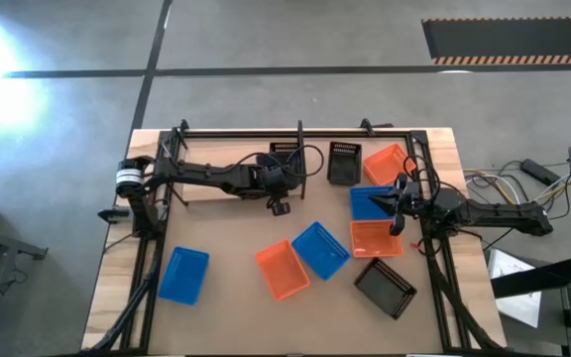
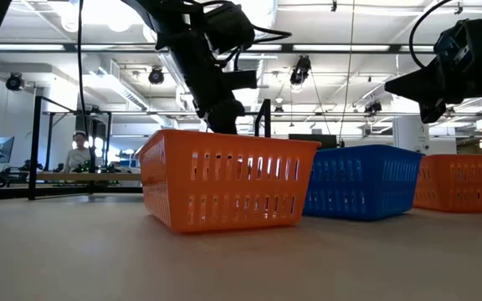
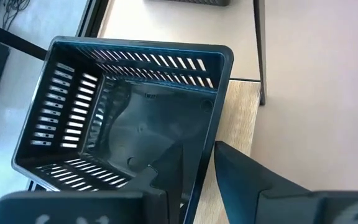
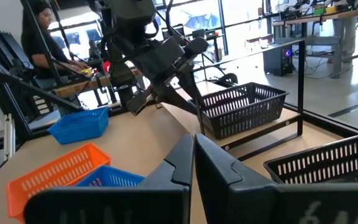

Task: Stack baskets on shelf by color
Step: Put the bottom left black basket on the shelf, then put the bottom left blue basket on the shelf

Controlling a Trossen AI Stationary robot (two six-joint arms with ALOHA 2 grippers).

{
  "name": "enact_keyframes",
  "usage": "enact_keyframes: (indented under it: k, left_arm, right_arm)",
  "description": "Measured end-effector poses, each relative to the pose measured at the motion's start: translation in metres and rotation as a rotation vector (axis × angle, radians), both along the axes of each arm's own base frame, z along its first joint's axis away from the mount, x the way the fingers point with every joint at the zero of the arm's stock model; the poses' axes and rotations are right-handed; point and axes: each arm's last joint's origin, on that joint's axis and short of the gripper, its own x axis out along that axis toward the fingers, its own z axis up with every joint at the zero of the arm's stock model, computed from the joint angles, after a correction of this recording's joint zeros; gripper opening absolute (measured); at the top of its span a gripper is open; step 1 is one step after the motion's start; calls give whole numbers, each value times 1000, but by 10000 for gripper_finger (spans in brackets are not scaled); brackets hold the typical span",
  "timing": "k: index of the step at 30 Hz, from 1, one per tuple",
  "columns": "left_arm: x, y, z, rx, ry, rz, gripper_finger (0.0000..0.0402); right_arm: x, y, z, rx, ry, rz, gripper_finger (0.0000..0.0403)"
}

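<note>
One black basket [image 3: 129, 118] between left tool's opening fingers, wrist view only.

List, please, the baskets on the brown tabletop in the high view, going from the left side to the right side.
Blue basket → orange basket → blue basket → black basket. I left out the baskets near the right gripper, because they overlap one another there.

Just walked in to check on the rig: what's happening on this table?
The left gripper is opening around a black basket's wall, at the shelf along the table's far edge. The right gripper hangs shut and empty over a blue basket near the right end. Other blue, orange and black baskets lie scattered on the table.
</note>
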Motion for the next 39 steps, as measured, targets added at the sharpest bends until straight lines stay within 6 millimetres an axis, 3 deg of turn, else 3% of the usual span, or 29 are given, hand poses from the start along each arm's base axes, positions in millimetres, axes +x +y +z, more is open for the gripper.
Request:
enact_keyframes:
  k: [11, 17, 23, 26, 30, 34, 39]
  left_arm:
    - [-1, -1, 5, -7, -13, 7, 93]
    - [-12, -8, 28, -7, -52, -2, 93]
    - [-43, -29, 59, -88, -62, 48, 93]
    - [-61, -52, 69, -162, -28, 24, 93]
    - [-84, -100, 74, -188, 75, -97, 93]
    - [-111, -155, 68, -220, 215, -226, 93]
    - [-148, -215, 58, -396, 363, -277, 93]
  right_arm:
    - [0, 0, 0, 0, 0, 0, 9]
    - [0, 0, 0, 0, 1, 0, 9]
    - [0, 0, 0, 0, 4, 1, 9]
    - [0, 0, 0, 0, 5, 1, 9]
    - [0, 0, -1, 1, 6, 1, 9]
    - [0, 0, -1, 9, 10, 1, 9]
    - [1, 0, -1, 8, 10, 1, 9]
